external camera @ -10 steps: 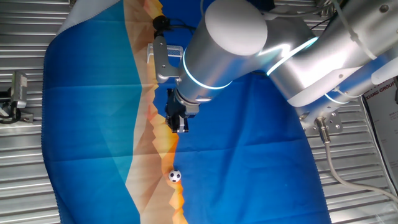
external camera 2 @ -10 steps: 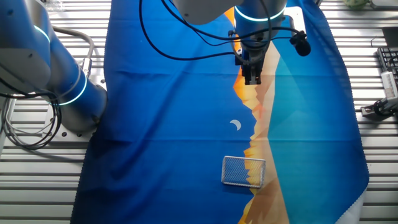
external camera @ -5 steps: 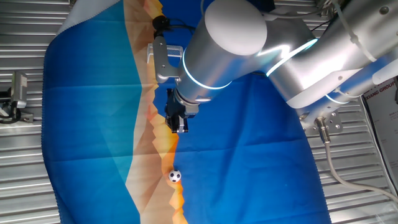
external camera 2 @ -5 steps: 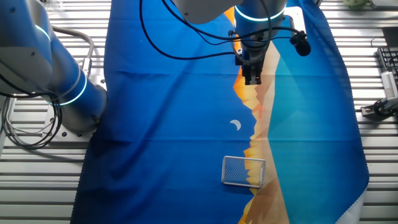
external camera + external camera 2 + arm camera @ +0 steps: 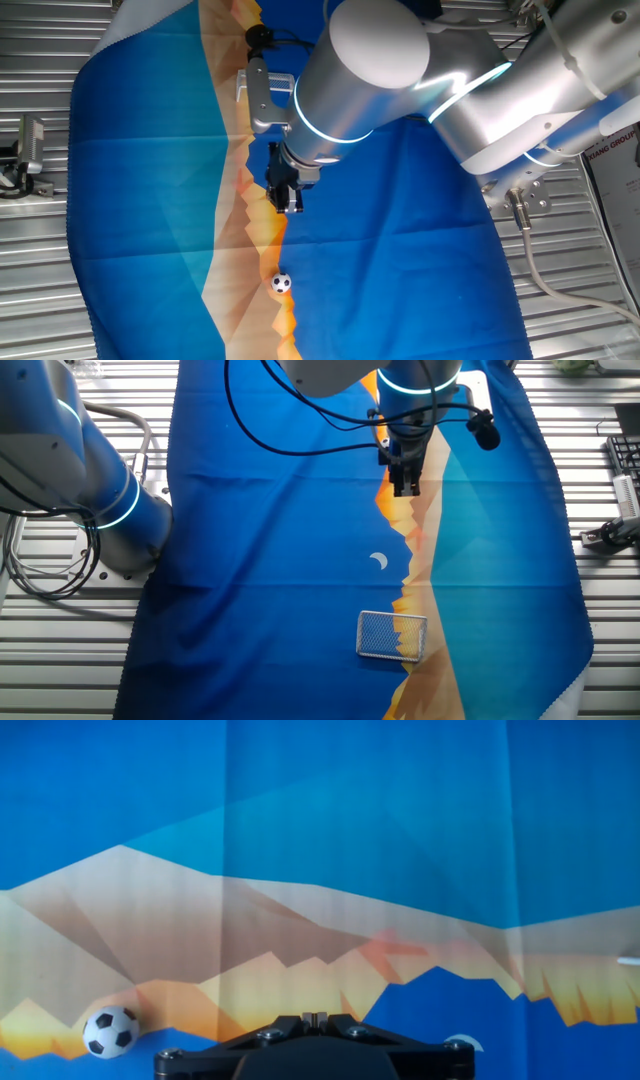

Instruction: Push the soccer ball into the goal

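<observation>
**Inspector:** Position of the task items first. Where does the soccer ball [image 5: 282,283] lie?

**Assistant:** On the orange mountain band of the blue printed cloth [image 5: 400,270], near that cloth's lower edge in one fixed view. In the hand view the soccer ball [image 5: 110,1031] sits at the lower left, resting on the same orange band, apart from the tool.

**Inspector:** And the goal [image 5: 392,635]?

**Assistant:** Seen only in the other fixed view, standing on the cloth across the dark blue and orange boundary. A white printed crescent [image 5: 379,561] lies between it and the tool. The ball shows only partly in that view.

**Inspector:** State of the gripper [image 5: 291,206]?

**Assistant:** It hangs over the orange band, pointing down, well apart from the ball and holding nothing. In the hand view the fingers [image 5: 314,1017] meet at the frame's lower centre with no gap visible between them, so I record them as together.

**Inspector:** Surroundings?

**Assistant:** The cloth covers a ribbed metal table [image 5: 40,260]. A second arm's blue-lit base [image 5: 100,500] stands at the cloth's edge.
</observation>
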### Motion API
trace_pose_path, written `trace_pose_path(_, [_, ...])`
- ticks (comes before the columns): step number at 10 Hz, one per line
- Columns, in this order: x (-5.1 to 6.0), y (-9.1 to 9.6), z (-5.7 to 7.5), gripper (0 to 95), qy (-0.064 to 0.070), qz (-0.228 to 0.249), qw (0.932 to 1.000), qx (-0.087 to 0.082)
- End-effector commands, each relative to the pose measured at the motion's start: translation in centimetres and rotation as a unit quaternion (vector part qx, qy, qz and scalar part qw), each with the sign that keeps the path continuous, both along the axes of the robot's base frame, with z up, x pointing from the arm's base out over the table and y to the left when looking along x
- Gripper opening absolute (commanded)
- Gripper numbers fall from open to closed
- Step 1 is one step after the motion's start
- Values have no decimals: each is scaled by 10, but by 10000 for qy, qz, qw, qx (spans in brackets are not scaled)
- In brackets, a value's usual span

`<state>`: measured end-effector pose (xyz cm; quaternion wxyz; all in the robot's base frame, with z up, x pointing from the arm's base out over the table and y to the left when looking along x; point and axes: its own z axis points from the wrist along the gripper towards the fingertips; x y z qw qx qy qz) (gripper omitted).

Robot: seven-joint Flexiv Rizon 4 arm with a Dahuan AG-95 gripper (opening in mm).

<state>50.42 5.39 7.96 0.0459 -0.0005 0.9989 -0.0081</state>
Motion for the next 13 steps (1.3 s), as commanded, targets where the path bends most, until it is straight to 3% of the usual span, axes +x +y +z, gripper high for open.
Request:
trace_pose_path(1, [1,1,0,0,11,7,10000,3])
trace_pose_path(9, [1,1,-1,0,-32,49,10000,55])
trace_pose_path(12, [1,1,-1,0,14,415,9991,41])
trace_pose_path(13, [1,1,-1,0,105,622,9980,9])
